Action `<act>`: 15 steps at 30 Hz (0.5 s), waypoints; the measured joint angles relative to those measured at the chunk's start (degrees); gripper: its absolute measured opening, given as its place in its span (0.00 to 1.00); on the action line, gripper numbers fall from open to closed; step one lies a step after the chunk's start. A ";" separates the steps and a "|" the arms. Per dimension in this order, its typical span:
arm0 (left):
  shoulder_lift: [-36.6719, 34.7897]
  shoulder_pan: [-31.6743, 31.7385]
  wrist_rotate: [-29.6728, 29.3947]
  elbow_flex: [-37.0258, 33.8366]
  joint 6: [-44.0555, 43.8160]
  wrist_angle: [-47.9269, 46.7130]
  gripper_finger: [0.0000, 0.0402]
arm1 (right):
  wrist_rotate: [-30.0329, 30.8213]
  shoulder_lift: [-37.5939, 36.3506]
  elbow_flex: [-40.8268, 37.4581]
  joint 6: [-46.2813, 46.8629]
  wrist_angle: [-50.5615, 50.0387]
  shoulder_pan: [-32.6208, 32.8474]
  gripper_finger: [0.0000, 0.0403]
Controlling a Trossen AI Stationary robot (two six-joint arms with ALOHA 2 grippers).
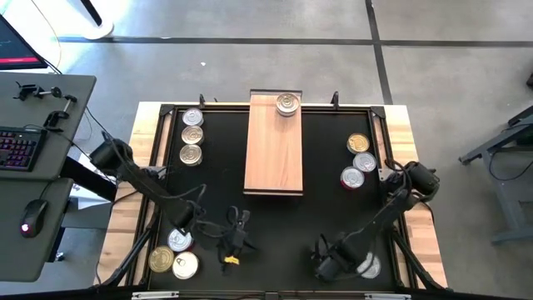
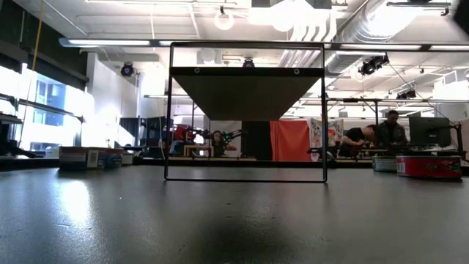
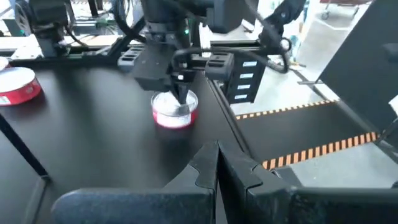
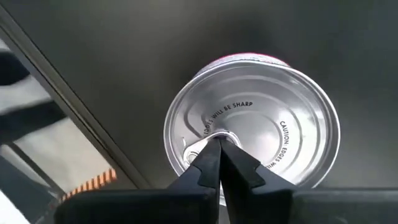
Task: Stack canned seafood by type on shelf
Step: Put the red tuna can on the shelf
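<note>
The shelf (image 1: 273, 150) is a light-brown board along the table's middle, with one tin (image 1: 287, 103) on its far end. Three tins (image 1: 191, 136) stand by the far left, three (image 1: 358, 158) at the right, three (image 1: 175, 254) near left. A silver-lidded, red-sided tin (image 4: 252, 124) (image 3: 175, 111) (image 1: 369, 267) stands on the table near right. My right gripper (image 4: 219, 144) (image 3: 182, 96) is shut, pointing down onto its lid. My left gripper (image 3: 217, 158) (image 1: 240, 242) is shut, by the near edge, touching nothing. My right gripper comes from above, pointing down, with its shut fingertips (image 4: 211, 155) on the middle of the tin's lid, beside the pull tab (image 4: 196, 146). Whether they have the tab between them cannot be told. The tin stands upright on the black table.
The black tabletop (image 1: 216, 192) has a raised rim and pale wooden frame edges (image 1: 146, 150). In the low view the shelf (image 2: 248, 110) stands on a thin black frame, and a red-sided tin (image 2: 429, 166) sits at the right. A desk with keyboard and mouse (image 1: 33, 167) lies left.
</note>
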 joint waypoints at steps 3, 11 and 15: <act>3.46 0.06 0.00 0.00 0.00 2.97 0.00 | 4.53 0.23 -0.05 -4.03 5.70 -2.49 0.00; 9.52 -0.53 -0.42 -0.04 -6.89 3.46 0.00 | 14.65 2.10 -0.24 -13.85 18.89 -9.49 0.00; 10.90 -0.53 -0.59 -0.04 -8.56 3.09 0.00 | 14.70 2.28 0.06 -17.39 24.70 -12.22 0.00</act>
